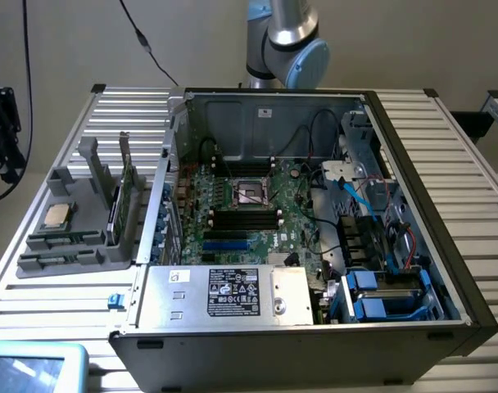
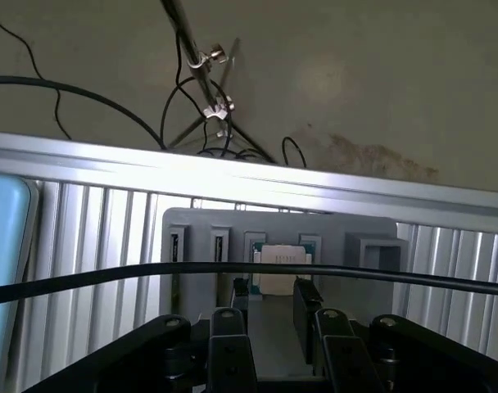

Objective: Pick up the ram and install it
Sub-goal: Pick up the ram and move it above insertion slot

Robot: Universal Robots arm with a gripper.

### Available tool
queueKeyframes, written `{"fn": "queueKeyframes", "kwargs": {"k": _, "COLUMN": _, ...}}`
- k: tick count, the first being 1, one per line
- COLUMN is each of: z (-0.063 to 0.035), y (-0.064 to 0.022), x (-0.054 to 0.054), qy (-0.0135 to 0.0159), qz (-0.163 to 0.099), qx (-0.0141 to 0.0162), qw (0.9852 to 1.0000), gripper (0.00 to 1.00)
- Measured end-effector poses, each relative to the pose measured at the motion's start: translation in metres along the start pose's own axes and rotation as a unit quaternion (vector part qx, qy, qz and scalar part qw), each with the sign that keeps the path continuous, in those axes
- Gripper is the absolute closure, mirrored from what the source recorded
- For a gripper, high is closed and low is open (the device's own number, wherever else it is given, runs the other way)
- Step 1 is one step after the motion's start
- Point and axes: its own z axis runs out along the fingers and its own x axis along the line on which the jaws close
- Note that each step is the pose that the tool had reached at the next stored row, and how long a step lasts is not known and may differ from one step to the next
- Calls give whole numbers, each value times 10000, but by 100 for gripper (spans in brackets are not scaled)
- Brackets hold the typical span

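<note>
The ram is a narrow dark-green stick lying flat in a slot along the front of the grey holder, at the exterior view's left. A second similar stick lies in the slot beside it. In the wrist view the two slots appear as dark narrow strips in the grey holder. My gripper hangs well above this holder, open, with nothing between its black fingers. The motherboard's black slots sit inside the open computer case.
A square silver processor chip rests on the holder, and a taller green card stands upright in it. A black cable crosses the wrist view. A light-blue tablet lies near the front. The arm rises behind the case.
</note>
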Motion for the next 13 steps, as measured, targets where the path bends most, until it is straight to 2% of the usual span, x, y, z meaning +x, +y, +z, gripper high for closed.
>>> {"fn": "queueKeyframes", "kwargs": {"k": 13, "z": 236, "y": -5, "x": 10, "qy": 11, "qz": -173, "qx": -3, "qw": 9998, "gripper": 65}}
